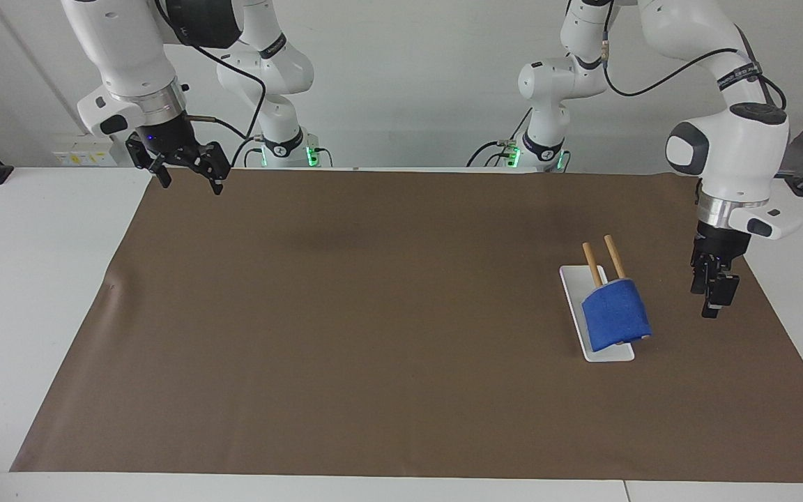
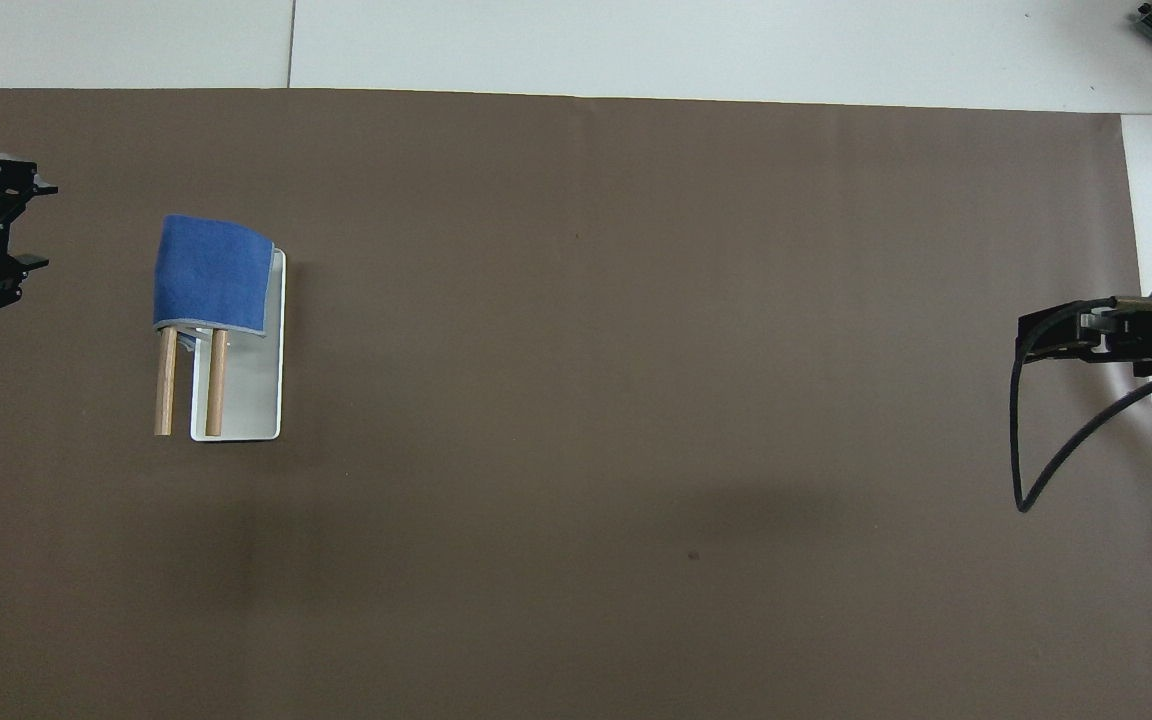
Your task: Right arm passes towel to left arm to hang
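- My left tool (image 1: 714,296) hangs over the brown mat (image 1: 373,335) at the left arm's end of the bench (image 1: 46,293), just beside the towel rack (image 1: 597,314) and clear of it.
- Its fingers are spread apart and carry nothing.
- The blue towel (image 1: 616,314) is draped over the rack's two wooden rails (image 1: 600,261), at the end of the rails farther from me, with a flap hanging down on each side.
- The rails run level above a white base (image 2: 241,400), and their bare ends stick out from under the towel on the side nearer to me.
- My right tool (image 1: 189,171) waits in the air over the mat's corner at the right arm's end of the bench, well apart from the towel.
- Its fingers are spread wide, and nothing is between them.
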Available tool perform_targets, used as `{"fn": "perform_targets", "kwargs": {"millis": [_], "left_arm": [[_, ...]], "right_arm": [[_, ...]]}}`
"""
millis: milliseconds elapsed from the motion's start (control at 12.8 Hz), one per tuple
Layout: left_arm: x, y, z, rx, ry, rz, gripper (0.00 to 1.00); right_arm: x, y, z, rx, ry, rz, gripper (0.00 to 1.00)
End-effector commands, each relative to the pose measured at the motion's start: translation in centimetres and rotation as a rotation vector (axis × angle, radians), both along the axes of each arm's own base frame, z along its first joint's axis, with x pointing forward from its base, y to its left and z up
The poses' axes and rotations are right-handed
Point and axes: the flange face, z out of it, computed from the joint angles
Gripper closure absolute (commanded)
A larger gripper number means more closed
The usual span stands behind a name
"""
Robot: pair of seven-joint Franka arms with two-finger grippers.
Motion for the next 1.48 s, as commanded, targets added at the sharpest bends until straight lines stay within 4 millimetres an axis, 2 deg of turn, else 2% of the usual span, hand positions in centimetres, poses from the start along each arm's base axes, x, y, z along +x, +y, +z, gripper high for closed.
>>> {"fn": "perform_targets", "kwargs": {"millis": [0, 391, 547, 625, 859, 1172, 1406], "left_arm": [[2.1, 0.5, 2.5, 0.012, 0.055, -0.002, 0.21], [2.0, -0.4, 8.8, 0.050, 0.131, -0.096, 0.22], [1.2, -2.2, 11.4, 0.052, 0.151, -0.126, 0.23], [0.8, -3.4, 12.3, 0.052, 0.174, -0.147, 0.23], [-1.5, -6.1, 14.7, 0.082, 0.249, -0.280, 0.23], [-4.2, -6.7, 15.8, 0.148, 0.358, -0.525, 0.23], [-5.3, -6.5, 15.6, 0.200, 0.422, -0.764, 0.23]], "right_arm": [[-0.6, 0.0, 0.2, -0.009, 0.008, 0.010, 0.00], [-0.6, -0.1, 0.1, -0.006, 0.009, 0.008, 0.00], [-0.5, 0.1, 0.2, 0.012, 0.003, 0.009, 0.00], [-0.3, 0.5, 0.2, 0.067, 0.001, 0.000, 0.00], [-0.2, 0.4, 0.4, 0.072, -0.005, 0.003, 0.00], [0.9, 0.4, 0.8, 0.048, 0.011, 0.014, 0.00], [0.8, 0.5, 0.7, 0.049, 0.006, 0.026, 0.00]]}}
